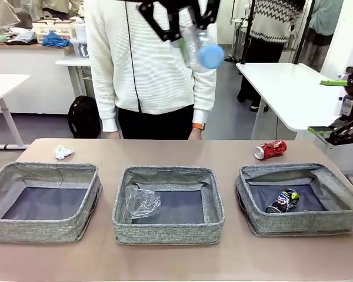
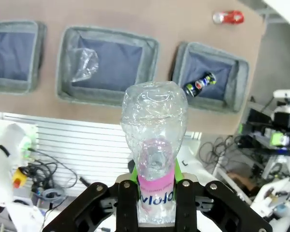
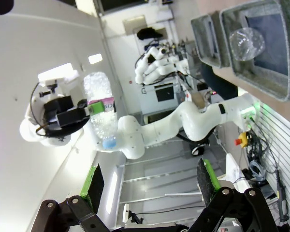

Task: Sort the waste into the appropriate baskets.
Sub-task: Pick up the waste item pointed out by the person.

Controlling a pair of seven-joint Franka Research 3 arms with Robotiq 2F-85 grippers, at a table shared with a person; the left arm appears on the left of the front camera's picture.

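The blue-capped bottle (image 1: 195, 44) hangs high above the bench (image 1: 176, 258), tilted, with its blue cap at the lower end and pointing toward the picture's right in the front view. The left gripper (image 1: 177, 20) is clamped across its middle. In the left wrist view the green pads (image 2: 132, 172) press on either side of the pink label and the crinkled clear body of the bottle (image 2: 154, 135) rises beyond the gripper (image 2: 154, 178).

Below it, three baskets stand in a row on the bench. The middle basket (image 1: 167, 171) holds a crumpled clear wrapper (image 1: 142, 201) lying toward its left side. The right basket (image 1: 282, 168) holds a black can (image 1: 283, 200) on its side. The left basket (image 1: 44, 167) shows its dark bottom.

Behind the right basket a red can (image 1: 270, 149) lies on its side on the bench. Behind the left basket sits a white paper wad (image 1: 63, 152).

The right gripper (image 1: 329, 106) is at the picture's right edge, off to the side of the bench, its jaws spread wide with nothing between them; its own view shows the fingers (image 3: 94, 186) well apart.

A person (image 1: 150, 64) in a white sweater stands at the far side.
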